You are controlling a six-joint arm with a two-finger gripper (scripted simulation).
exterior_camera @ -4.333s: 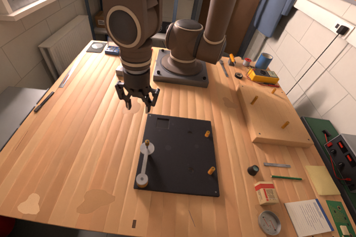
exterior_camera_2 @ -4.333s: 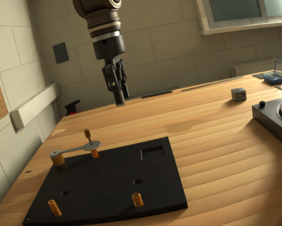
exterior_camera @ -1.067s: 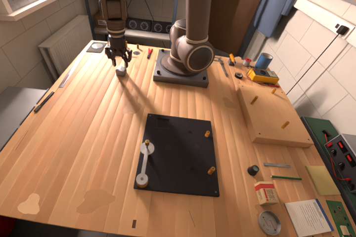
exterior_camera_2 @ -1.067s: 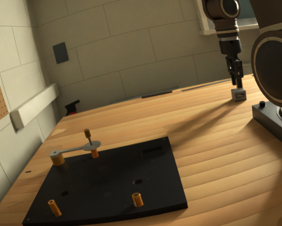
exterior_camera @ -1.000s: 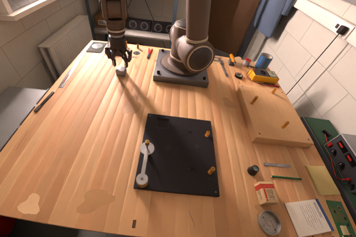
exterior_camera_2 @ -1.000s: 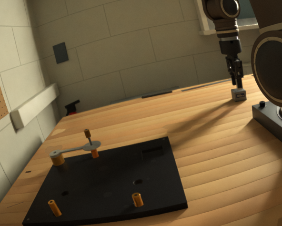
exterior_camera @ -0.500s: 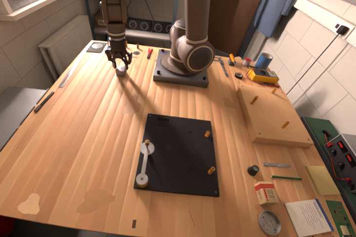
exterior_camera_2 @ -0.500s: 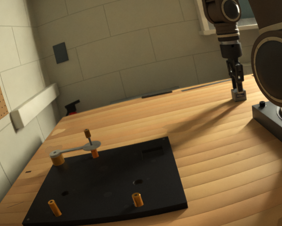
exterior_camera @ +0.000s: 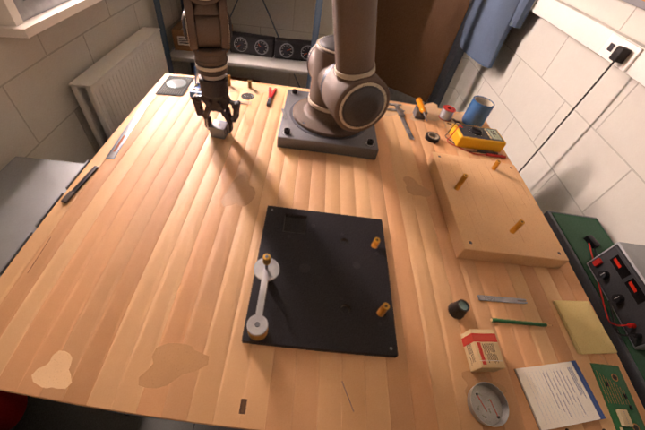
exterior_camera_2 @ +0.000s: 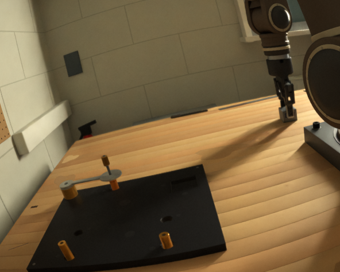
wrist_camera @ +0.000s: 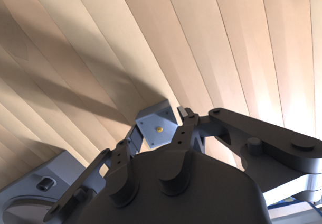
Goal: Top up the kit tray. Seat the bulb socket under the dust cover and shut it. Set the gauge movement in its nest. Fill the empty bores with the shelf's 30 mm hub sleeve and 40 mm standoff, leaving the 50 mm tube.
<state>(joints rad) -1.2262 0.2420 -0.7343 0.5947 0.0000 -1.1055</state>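
Note:
My gripper (exterior_camera: 219, 121) is lowered around a small grey cube, the gauge movement (exterior_camera: 220, 130), which sits on the bench at the far left, left of the robot base; the gripper is open and holds nothing. The cube (wrist_camera: 156, 127) has a brass pin on top. The black kit tray (exterior_camera: 323, 280) lies mid-bench with a square nest (exterior_camera: 295, 223) at its far corner. Its grey dust cover arm (exterior_camera: 261, 299) is swung out over the left edge. Two orange sleeves (exterior_camera: 375, 242) (exterior_camera: 383, 309) stand in the tray, and two bores (exterior_camera_2: 166, 218) (exterior_camera_2: 78, 232) are empty.
The robot base (exterior_camera: 327, 133) stands just right of my gripper. A raised wooden shelf (exterior_camera: 493, 208) on the right carries three orange tubes (exterior_camera: 460, 181) (exterior_camera: 517, 226) (exterior_camera: 495, 165). Tools, a multimeter (exterior_camera: 475, 137) and small parts lie along the far and right edges.

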